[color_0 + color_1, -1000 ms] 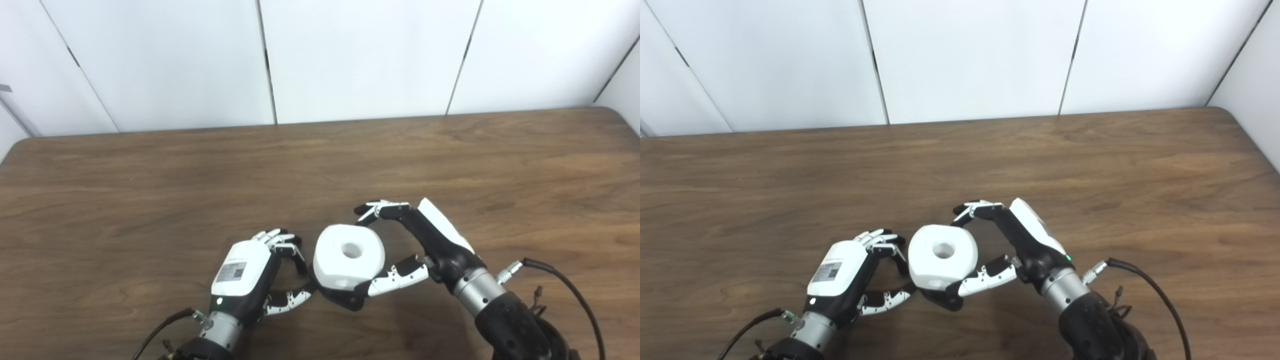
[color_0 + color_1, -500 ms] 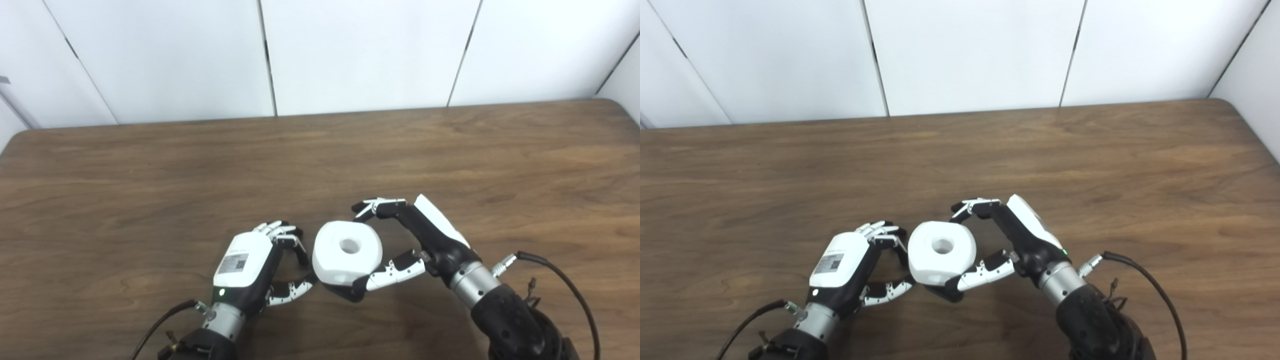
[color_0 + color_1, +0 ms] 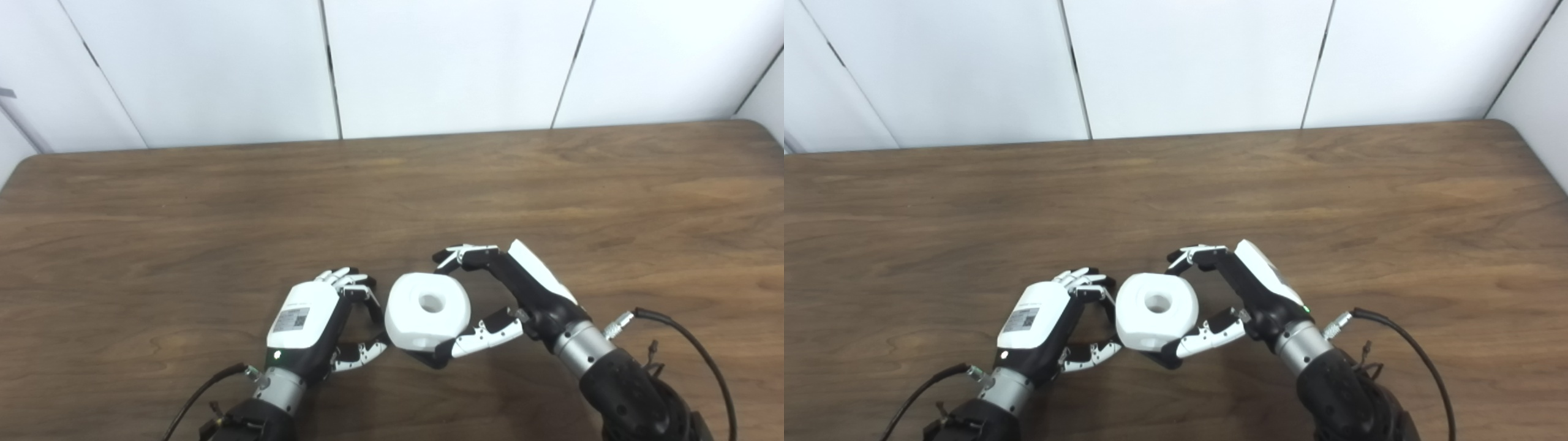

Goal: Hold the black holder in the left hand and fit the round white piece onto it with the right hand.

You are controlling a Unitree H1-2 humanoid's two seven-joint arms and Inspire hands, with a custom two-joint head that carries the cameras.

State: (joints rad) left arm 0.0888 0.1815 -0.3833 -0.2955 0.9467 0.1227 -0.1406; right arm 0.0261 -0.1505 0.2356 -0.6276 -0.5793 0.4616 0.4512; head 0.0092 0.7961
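Note:
The round white piece (image 3: 427, 310), with a hole in its top, sits between my two hands just above the table. The black holder (image 3: 427, 360) shows only as a dark edge under it; the rest is hidden. My right hand (image 3: 514, 294) is shut on the white piece, fingers over its far side and thumb (image 3: 484, 334) under its near side. My left hand (image 3: 318, 318) is at the piece's left side. Its fingers (image 3: 1088, 286) and thumb (image 3: 1090, 355) curl in on the holder's left end, and the contact is partly hidden.
The brown wooden table (image 3: 184, 214) stretches back to a white panelled wall (image 3: 429, 61). A black cable (image 3: 686, 343) loops off my right wrist at the lower right, and another cable (image 3: 196, 395) runs off my left wrist.
The camera has shifted a little. My left hand has moved slightly right, closer to the white piece. My right hand keeps its hold in the same pose.

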